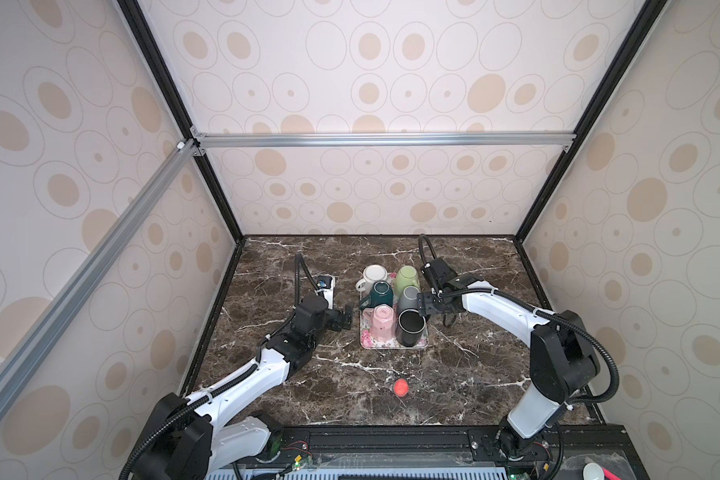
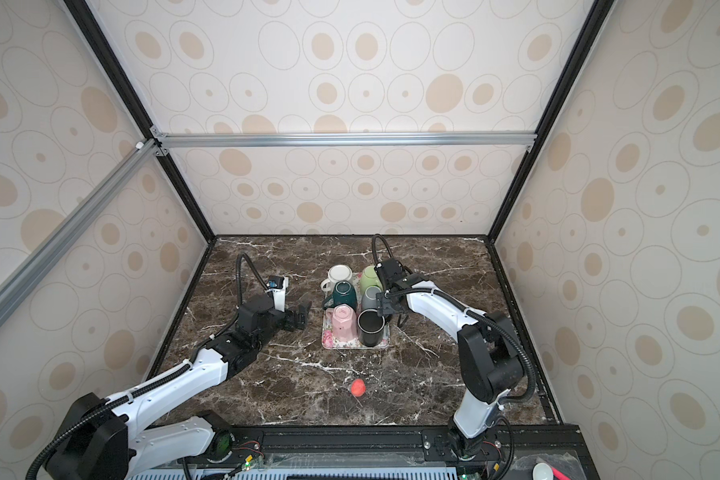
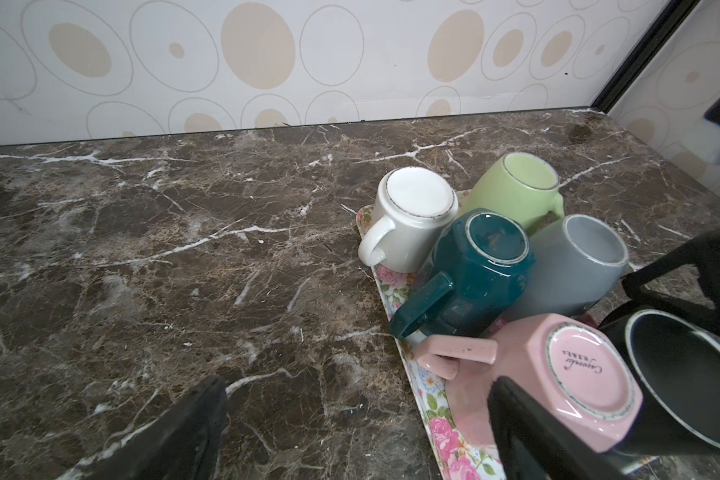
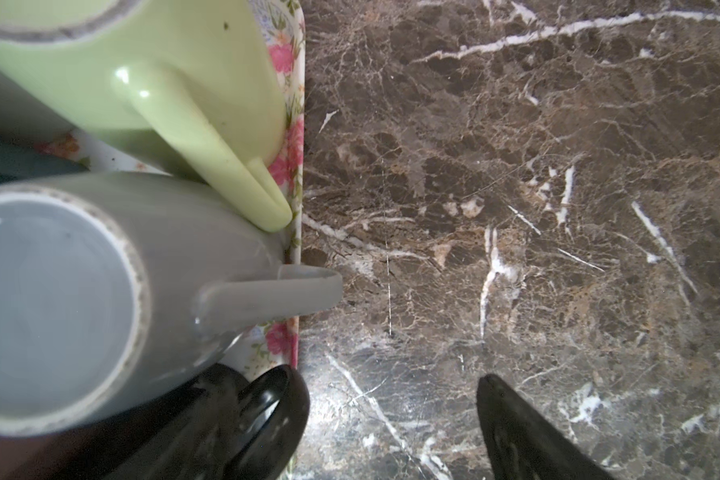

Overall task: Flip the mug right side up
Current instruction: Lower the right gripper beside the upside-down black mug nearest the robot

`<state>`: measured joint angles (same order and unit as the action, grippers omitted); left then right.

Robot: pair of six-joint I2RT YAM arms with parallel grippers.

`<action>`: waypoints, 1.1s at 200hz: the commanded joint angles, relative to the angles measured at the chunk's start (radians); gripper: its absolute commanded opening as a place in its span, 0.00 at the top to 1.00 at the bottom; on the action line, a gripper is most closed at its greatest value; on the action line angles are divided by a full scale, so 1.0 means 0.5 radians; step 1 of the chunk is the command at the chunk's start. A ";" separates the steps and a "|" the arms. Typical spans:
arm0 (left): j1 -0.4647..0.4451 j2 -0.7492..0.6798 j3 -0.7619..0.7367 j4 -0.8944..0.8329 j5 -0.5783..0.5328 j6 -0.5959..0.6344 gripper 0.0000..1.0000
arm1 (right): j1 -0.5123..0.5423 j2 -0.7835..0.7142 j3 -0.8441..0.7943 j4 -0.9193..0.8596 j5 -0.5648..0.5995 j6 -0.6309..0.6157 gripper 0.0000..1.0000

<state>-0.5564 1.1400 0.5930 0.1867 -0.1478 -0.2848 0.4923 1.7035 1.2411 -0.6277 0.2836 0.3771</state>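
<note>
Six mugs crowd the tray (image 1: 366, 343), only the black mug (image 1: 410, 329) at its front right corner mouth up, so the right gripper (image 1: 430, 312), open just beside it, may hook a handle and tip it; the left gripper (image 1: 344, 318) is open beside the pink mug (image 1: 381, 321).

A tray (image 1: 385, 344) sits on the table (image 1: 474, 374), behind its middle. Six mugs crowd it in two columns of three: back-left mug (image 1: 375, 275), back-right mug (image 1: 407, 277), middle-left mug (image 1: 382, 294), middle-right mug (image 1: 408, 297), front-left mug (image 1: 381, 323), front-right mug (image 1: 410, 328). A ball (image 1: 401, 387) lies before the tray, well apart. The left gripper (image 1: 346, 316) sits just left of the tray, and the right gripper (image 1: 429, 316) at its right edge.
</note>
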 commanded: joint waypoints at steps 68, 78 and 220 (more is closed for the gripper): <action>-0.013 -0.022 -0.015 0.069 -0.051 0.002 0.02 | -0.003 -0.094 -0.243 0.000 0.017 0.051 0.08; -0.013 -0.019 -0.014 0.068 -0.047 0.000 0.02 | -0.004 -0.108 -0.260 -0.013 0.016 0.066 0.08; -0.013 -0.025 -0.042 0.082 -0.038 -0.013 0.02 | 0.013 -0.711 -0.407 -0.443 -0.225 -0.068 0.12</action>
<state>-0.5564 1.1397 0.5762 0.2050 -0.1600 -0.2848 0.4934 1.3785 0.9966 -0.7368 0.2146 0.3954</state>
